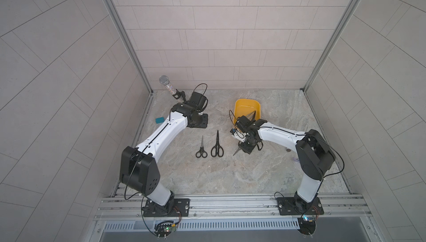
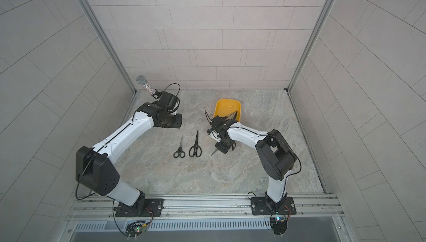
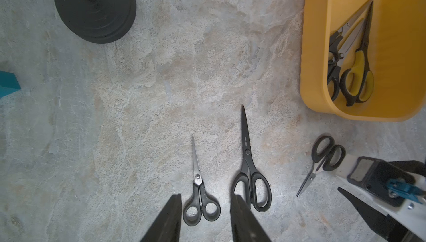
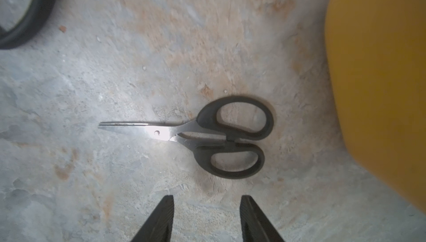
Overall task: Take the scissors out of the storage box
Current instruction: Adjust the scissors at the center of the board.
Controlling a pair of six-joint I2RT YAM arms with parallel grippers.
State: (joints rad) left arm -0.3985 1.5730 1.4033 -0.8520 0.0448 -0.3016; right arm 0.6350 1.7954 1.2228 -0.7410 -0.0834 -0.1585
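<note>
While three pairs of the scissors lie out on the bench (image 1: 230,174), the job looks about half done. Nearest the front are a small pair (image 1: 201,149) and a big black pair (image 1: 217,146), side by side, tips pointing to the back. Near them, a third small pair (image 4: 207,134) lies flat under the right hand (image 4: 207,197), which is released, its two fingers apart with nothing between them. The left hand (image 3: 206,196) is released and empty too, and it hangs above the bench, well apart from the box. Just past the right hand sits the yellow storage box (image 1: 247,102). Three pairs lie inside it: one with yellow handles (image 3: 360,68) and two dark ones (image 3: 333,72) right beside it. They lie the long way in the box, handles at the near end and tips at the far end. I think the right hand is the nearer one, so it should reach forward and go down to the handles.
</note>
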